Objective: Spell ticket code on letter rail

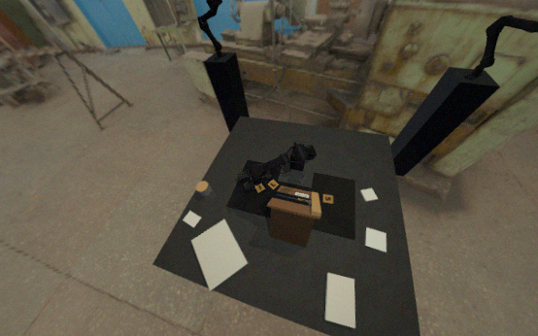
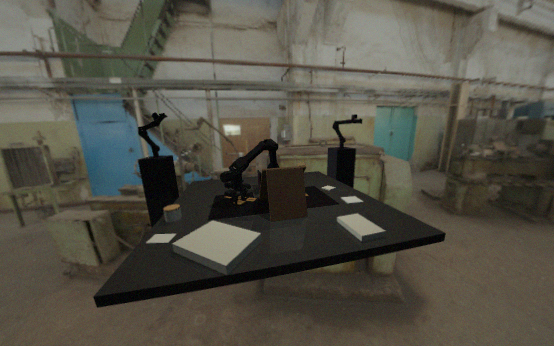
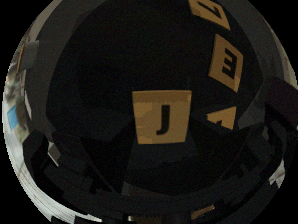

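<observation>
The gripper (image 1: 249, 184) (image 2: 237, 192) (image 3: 162, 119) is clamped on the J tile (image 3: 161, 117), near the other loose tiles (image 1: 273, 184) (image 3: 226, 63) and off the rail (image 1: 293, 196). A low swing could clip those tiles or the board (image 1: 290, 225) (image 2: 287, 194); a crooked grip could jam J at the rail's mouth

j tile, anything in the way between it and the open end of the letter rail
The J tile is in the gripper. Other letter tiles lie close by; whether they block its route to the rail is unclear.
</observation>
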{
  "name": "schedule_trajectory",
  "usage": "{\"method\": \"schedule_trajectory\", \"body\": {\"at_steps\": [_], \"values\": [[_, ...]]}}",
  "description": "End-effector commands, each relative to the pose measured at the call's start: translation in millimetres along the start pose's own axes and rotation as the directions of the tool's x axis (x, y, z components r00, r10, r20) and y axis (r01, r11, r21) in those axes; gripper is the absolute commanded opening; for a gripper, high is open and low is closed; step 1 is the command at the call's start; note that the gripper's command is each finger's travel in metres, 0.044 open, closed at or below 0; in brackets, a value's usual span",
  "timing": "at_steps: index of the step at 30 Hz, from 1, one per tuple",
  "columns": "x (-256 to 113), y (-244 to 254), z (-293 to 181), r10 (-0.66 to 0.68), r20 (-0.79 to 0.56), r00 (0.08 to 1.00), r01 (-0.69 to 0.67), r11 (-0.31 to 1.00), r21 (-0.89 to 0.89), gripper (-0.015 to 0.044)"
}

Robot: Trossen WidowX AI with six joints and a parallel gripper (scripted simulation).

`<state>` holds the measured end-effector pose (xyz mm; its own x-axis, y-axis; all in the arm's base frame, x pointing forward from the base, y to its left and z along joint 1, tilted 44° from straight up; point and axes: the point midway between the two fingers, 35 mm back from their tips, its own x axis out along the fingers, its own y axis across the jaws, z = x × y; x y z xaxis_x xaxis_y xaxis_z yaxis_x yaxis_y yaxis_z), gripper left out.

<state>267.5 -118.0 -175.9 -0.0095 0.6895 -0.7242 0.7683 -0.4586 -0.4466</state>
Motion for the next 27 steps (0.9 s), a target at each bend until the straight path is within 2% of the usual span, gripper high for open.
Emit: {"method": "schedule_trajectory", "body": {"at_steps": [1,27], "values": [[-3.3,0.2,-0.2,0.004,0.004,1.000,-0.004,1.000,-0.006,0.0000],[-9.0,-1.4,1.1,0.004,0.004,1.000,-0.004,1.000,-0.006,0.0000]]}}
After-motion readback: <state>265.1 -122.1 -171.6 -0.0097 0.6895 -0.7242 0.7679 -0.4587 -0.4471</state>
